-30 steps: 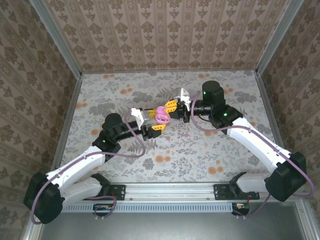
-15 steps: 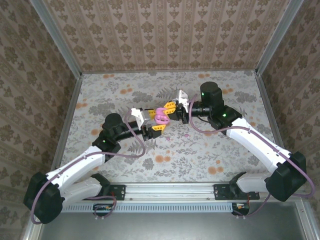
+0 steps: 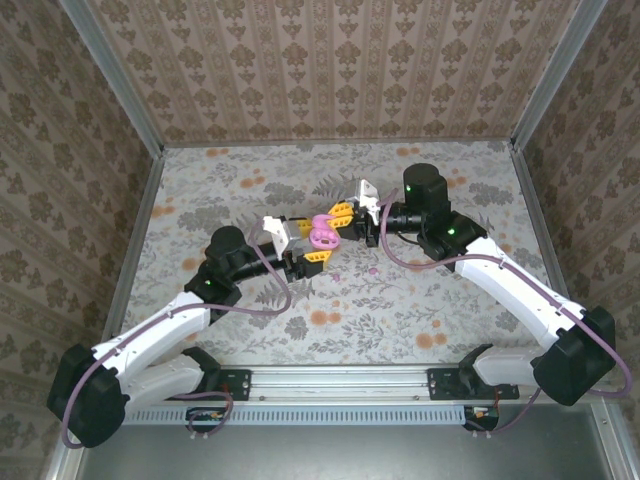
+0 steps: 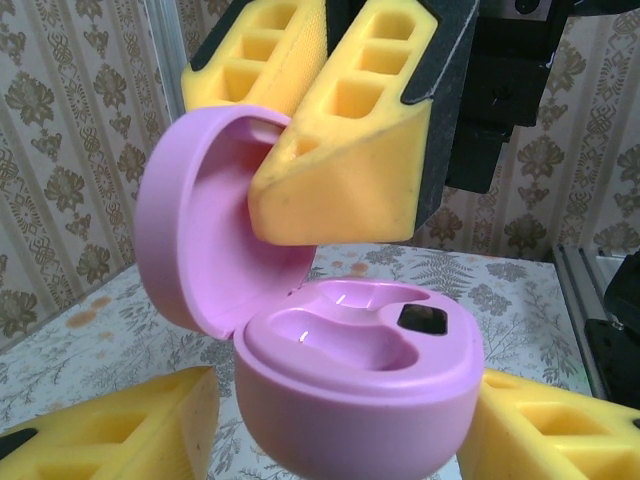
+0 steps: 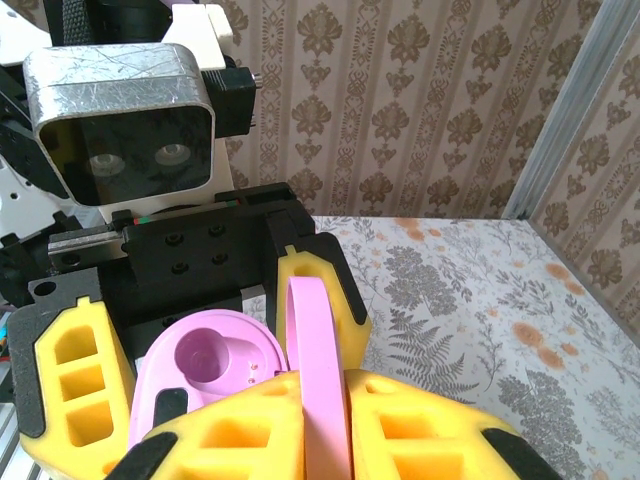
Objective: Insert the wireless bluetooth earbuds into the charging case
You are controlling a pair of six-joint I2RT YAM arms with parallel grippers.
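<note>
While the left gripper (image 4: pixel 340 435) stands open around the open charging case (image 4: pixel 360 390), the right gripper (image 5: pixel 320 405) pinches its lid (image 4: pixel 195 235).

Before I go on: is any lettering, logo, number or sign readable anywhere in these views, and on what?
No text can be read anywhere.
Pink charging case: no print; its small dark window shows no characters.
Yellow pincer fingers: plain foam, no marks.
Silver-faced camera housing: no legible label.
Wallpaper and table cover: patterns only.
</note>
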